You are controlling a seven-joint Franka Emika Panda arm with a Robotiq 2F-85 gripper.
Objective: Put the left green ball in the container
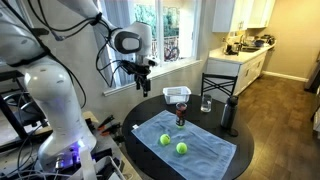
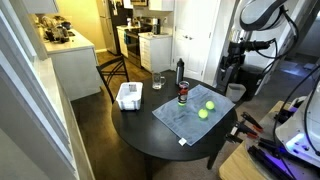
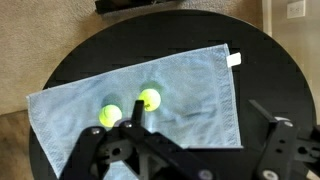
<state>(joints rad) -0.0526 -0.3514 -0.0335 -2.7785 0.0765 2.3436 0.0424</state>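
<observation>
Gripper (image 1: 139,88): spread, empty, high up.
Risk: left green ball (image 3: 111,114) beside its twin (image 3: 149,98); you may grab wrong one.

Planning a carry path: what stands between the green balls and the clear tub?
A small dark can stands between them, shown in both exterior views.
</observation>
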